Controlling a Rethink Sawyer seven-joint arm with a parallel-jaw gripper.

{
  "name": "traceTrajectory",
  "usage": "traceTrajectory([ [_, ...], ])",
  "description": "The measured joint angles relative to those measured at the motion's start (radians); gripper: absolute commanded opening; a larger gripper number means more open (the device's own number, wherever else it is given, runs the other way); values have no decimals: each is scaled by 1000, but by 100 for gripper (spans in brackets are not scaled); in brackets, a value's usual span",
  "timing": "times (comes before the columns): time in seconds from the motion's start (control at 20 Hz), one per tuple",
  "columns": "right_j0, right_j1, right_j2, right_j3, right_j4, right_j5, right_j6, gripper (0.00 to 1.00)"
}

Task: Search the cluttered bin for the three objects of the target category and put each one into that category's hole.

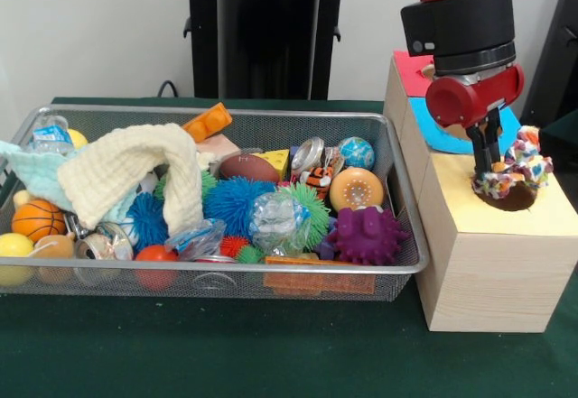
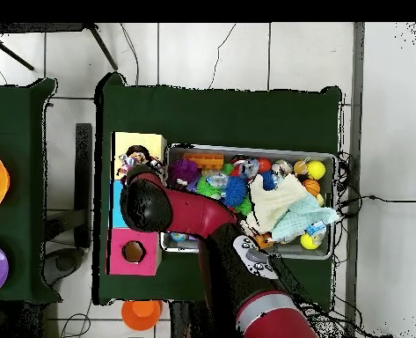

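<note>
The silver wire-mesh bin (image 1: 226,267) lies on the green table, full of toys; it also shows in the overhead view (image 2: 332,204). To its right stands a row of wooden boxes. The knotted multicoloured rope bundle (image 1: 522,168) sits on the dark hole of the yellow-topped box (image 1: 492,236), half over the rim. My gripper (image 1: 488,171) hangs tilted over that hole, its fingers close together on the bundle's left part. In the overhead view the arm's head (image 2: 146,201) hides the gripper; the bundle (image 2: 134,161) shows on the yellow box.
Blue-topped (image 1: 433,132) and pink-topped (image 1: 414,71) boxes stand behind the yellow one; the pink box's hole (image 2: 134,252) shows overhead. The bin holds a yellow cloth (image 1: 135,168), a purple spiky ball (image 1: 366,234), a basketball (image 1: 38,219) and several more toys.
</note>
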Motion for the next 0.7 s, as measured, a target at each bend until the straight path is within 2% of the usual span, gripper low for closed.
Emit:
traceTrajectory([
  [0.05, 1, 2, 0, 0, 0, -5, 0, 100],
  [0.7, 3, 6, 0, 0, 1, -17, 0, 100],
])
